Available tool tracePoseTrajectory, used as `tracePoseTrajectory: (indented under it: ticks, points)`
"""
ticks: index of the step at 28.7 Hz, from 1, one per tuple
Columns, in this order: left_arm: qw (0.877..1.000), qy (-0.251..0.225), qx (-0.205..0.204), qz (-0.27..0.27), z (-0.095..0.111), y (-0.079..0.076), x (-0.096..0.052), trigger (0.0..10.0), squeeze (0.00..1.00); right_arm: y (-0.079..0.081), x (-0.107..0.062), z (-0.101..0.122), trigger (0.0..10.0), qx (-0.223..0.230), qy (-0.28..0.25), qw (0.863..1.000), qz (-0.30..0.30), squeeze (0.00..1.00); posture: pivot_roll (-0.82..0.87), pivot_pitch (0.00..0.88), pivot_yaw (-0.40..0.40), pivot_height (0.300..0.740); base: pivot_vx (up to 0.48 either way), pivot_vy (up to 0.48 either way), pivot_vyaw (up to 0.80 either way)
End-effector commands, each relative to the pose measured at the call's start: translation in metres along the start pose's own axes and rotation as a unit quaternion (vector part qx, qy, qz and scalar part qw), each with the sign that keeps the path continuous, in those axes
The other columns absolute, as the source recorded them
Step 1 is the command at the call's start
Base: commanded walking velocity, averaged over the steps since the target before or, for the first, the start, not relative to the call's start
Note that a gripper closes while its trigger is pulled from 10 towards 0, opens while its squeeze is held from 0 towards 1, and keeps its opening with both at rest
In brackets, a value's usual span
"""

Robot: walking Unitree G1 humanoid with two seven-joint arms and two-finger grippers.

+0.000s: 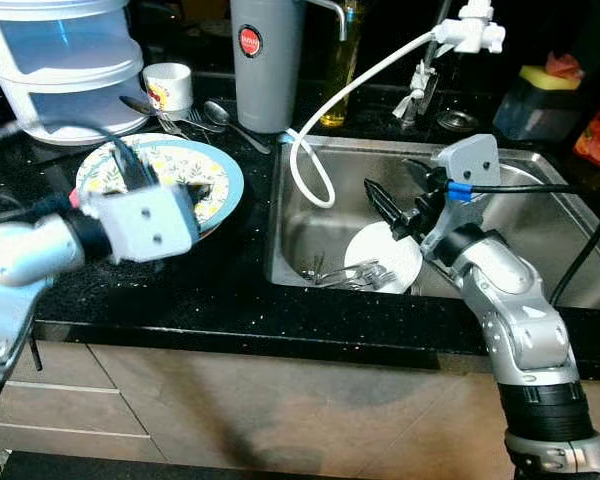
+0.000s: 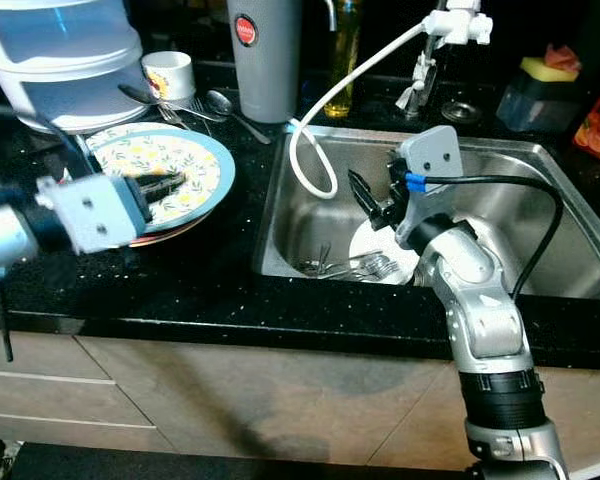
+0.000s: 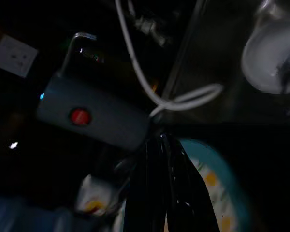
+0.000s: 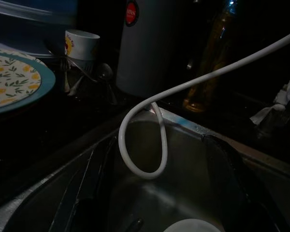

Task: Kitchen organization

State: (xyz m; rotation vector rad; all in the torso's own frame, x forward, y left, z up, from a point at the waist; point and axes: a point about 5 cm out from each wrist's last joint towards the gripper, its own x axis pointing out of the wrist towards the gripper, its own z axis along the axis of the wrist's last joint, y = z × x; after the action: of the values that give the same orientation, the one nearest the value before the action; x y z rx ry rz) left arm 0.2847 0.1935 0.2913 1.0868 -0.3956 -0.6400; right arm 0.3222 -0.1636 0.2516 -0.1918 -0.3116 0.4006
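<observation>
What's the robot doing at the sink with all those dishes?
It's tidying the kitchen. Its right end effector hangs open over the metal sink, above a white plate and some forks. Its left end effector is closed over the flowered blue-rimmed plate on the black counter. It isn't holding anything.
</observation>
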Motion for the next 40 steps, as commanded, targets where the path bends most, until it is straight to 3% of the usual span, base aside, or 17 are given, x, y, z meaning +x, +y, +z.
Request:
tracePoseTrajectory:
  ticks: [1,2,14,16,17,18,19,22,23,24,33,34,35,36,38,39,40]
  points:
    - [0.999,0.040,0.018,-0.027,-0.013,-0.007,-0.002,0.0,0.00,-0.001,0.000,-0.002,10.0,0.000,0.000,1.000,-0.001,0.00,0.11,0.039,-0.035,0.740,0.000,0.000,0.00]
    - [0.992,0.105,0.044,-0.059,-0.033,-0.014,-0.009,10.0,0.00,-0.001,0.000,-0.002,10.0,-0.001,-0.001,1.000,-0.002,0.00,0.11,0.038,-0.033,0.740,0.000,0.000,0.00]
    - [0.966,0.196,0.019,-0.168,-0.060,-0.023,-0.034,10.0,0.00,-0.002,0.000,-0.002,10.0,0.000,-0.002,1.000,-0.006,0.00,0.11,0.039,-0.029,0.740,0.000,0.000,0.00]
    - [0.967,0.202,0.024,-0.154,-0.064,-0.023,-0.030,10.0,0.24,-0.002,0.000,-0.002,10.0,0.001,-0.003,1.000,-0.007,0.00,0.11,0.041,-0.029,0.740,0.000,0.000,0.00]
    - [0.968,0.203,0.025,-0.145,-0.066,-0.022,-0.027,10.0,0.58,-0.002,-0.001,-0.002,10.0,0.001,-0.003,1.000,-0.007,0.00,0.11,0.041,-0.029,0.740,0.000,0.000,0.00]
    - [0.968,0.203,0.025,-0.145,-0.066,-0.022,-0.027,10.0,0.58,-0.002,-0.001,-0.002,10.0,0.001,-0.003,1.000,-0.007,0.00,0.11,0.041,-0.029,0.740,0.000,0.000,0.00]
    - [0.969,0.211,0.034,-0.127,-0.070,-0.019,-0.023,2.4,0.70,-0.002,-0.001,-0.001,10.0,0.001,-0.003,1.000,-0.008,0.00,0.10,0.041,-0.030,0.740,0.000,0.000,0.00]
    - [0.968,0.215,0.035,-0.123,-0.072,-0.019,-0.022,1.3,0.65,-0.002,-0.001,-0.001,10.0,0.001,-0.003,1.000,-0.008,0.00,0.10,0.041,-0.030,0.740,0.000,0.000,0.00]
    - [0.968,0.216,0.035,-0.122,-0.072,-0.019,-0.021,0.0,0.28,-0.003,-0.001,-0.001,10.0,0.001,-0.003,1.000,-0.008,0.00,0.10,0.041,-0.030,0.740,0.000,0.000,0.00]
    - [0.969,0.210,0.031,-0.128,-0.070,-0.021,-0.020,0.0,0.00,-0.003,-0.002,-0.001,10.0,0.001,-0.003,1.000,-0.008,0.00,0.10,0.041,-0.030,0.740,0.000,0.000,0.00]
    - [0.973,0.186,0.035,-0.128,-0.063,-0.016,-0.016,0.0,0.00,-0.004,-0.002,-0.001,10.0,0.003,-0.003,1.000,-0.011,0.00,0.10,0.048,-0.032,0.740,0.000,0.000,0.00]
    - [0.974,0.182,0.048,-0.125,-0.058,-0.011,-0.015,10.0,0.00,-0.003,-0.001,-0.001,10.0,0.004,-0.004,1.000,-0.011,0.00,0.10,0.048,-0.032,0.740,0.000,0.000,0.00]
    - [0.974,0.179,0.053,-0.127,-0.056,-0.009,-0.015,10.0,0.00,-0.003,-0.001,-0.001,10.0,0.004,-0.005,1.000,-0.011,0.00,0.10,0.048,-0.032,0.740,0.000,0.000,0.00]
    - [0.975,0.169,0.050,-0.135,-0.051,-0.008,-0.016,10.0,0.31,-0.003,-0.001,-0.001,10.0,0.004,-0.005,1.000,-0.011,0.00,0.10,0.054,-0.031,0.740,0.000,0.000,0.00]
    - [0.976,0.162,0.047,-0.141,-0.048,-0.007,-0.016,10.0,0.31,-0.003,-0.001,-0.001,10.0,0.004,-0.005,1.000,-0.011,0.00,0.10,0.054,-0.031,0.740,0.000,0.000,0.00]
    - [0.977,0.155,0.040,-0.143,-0.045,-0.005,-0.017,10.0,1.00,-0.003,-0.001,0.000,10.0,0.005,-0.005,1.000,-0.011,0.00,0.10,0.054,-0.031,0.740,0.000,0.000,0.00]
    - [0.976,0.150,0.037,-0.155,-0.041,-0.004,-0.020,10.0,1.00,-0.003,-0.001,0.000,10.0,0.005,-0.005,1.000,-0.012,0.00,0.11,0.056,-0.029,0.740,0.000,0.000,0.00]
